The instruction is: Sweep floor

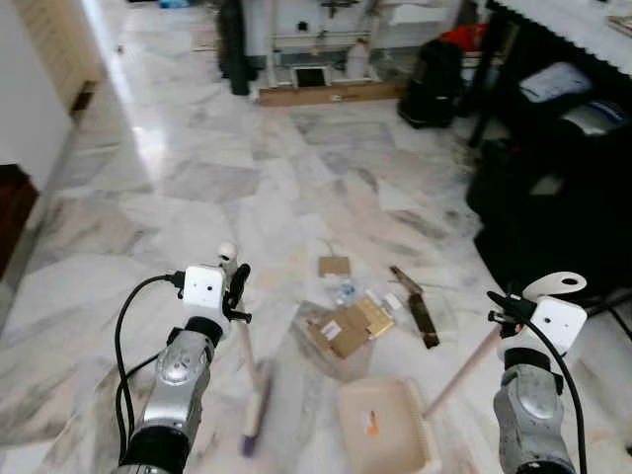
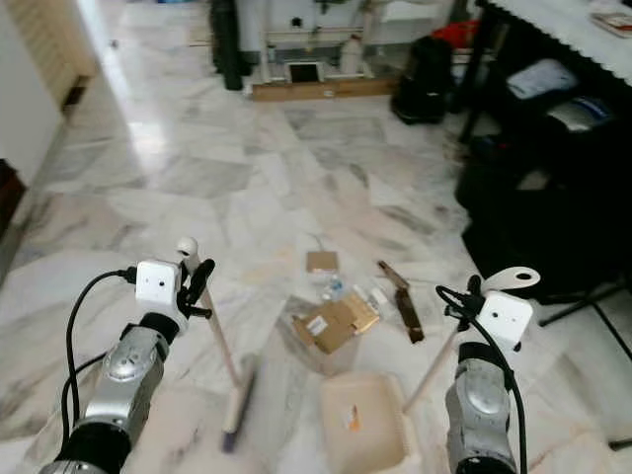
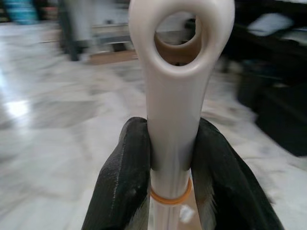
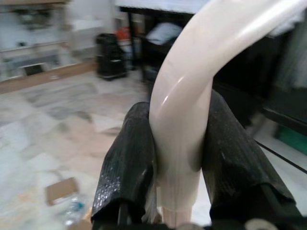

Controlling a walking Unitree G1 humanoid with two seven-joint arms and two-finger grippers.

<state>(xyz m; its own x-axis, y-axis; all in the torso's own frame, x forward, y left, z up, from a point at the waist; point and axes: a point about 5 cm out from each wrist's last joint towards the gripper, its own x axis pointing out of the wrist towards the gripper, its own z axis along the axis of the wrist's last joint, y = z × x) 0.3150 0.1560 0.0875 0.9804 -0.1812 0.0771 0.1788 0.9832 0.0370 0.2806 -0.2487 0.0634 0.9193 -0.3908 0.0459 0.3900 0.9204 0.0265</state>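
Broom (image 1: pixel 255 405) looks light and stiff; left gripper (image 3: pixel 172 165) clamps its handle top. Right gripper (image 4: pixel 180 167) clamps the dustpan (image 1: pixel 387 427) handle; litter (image 1: pixel 348 323) at 12 o'clock.

Glossy marble floor (image 1: pixel 247 168), smooth cream plastic broom handle (image 3: pixel 175 120), cardboard scraps (image 1: pixel 346 328)

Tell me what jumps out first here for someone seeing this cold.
The litter pile of cardboard scraps and wrappers on the marble floor, dead centre ahead of the robot. Flanking it, the left tool is shut on the cream broom handle, brush head down on the floor left of the pile, while the right tool is shut on the dustpan handle, with the cream dustpan sitting just in front of the pile.
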